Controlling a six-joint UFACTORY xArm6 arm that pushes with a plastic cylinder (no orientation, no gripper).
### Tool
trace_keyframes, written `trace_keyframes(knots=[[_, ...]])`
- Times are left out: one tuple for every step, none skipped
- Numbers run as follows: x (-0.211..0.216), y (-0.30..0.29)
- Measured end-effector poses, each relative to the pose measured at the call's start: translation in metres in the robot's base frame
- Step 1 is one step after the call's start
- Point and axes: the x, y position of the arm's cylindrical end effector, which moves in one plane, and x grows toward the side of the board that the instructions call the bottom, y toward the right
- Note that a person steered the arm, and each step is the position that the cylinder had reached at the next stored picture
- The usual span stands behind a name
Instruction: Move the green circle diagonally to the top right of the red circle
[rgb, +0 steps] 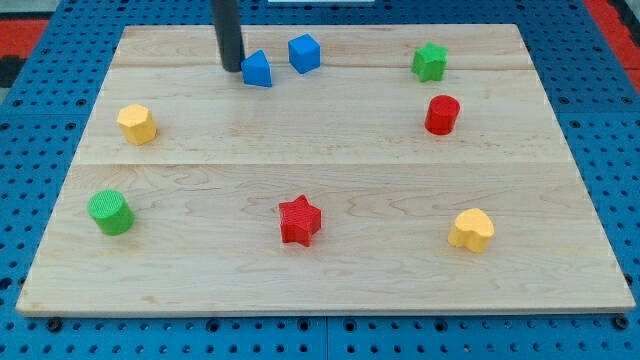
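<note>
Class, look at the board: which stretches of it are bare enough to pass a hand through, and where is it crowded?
Bare: the middle, between yellow hexagon, red circle and red star; also the bottom edge between green circle and yellow heart. Crowded: the top, where my tip sits left of blue triangle and blue cube.

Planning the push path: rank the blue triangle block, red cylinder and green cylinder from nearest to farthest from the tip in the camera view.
From my tip, at the view's top:
1. Blue triangle block, just right of it.
2. Red cylinder, far to the view's right.
3. Green cylinder, lower left; not much farther than the red one.
</note>
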Motion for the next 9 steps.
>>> trace_keyframes(knots=[[0.029, 0.009], [0.007, 0.059], [-0.005, 0.073], [0.002, 0.079], [0.018, 0.12], [0.021, 0.201], [0.034, 0.274], [0.054, 0.234], [0.053, 0.164]])
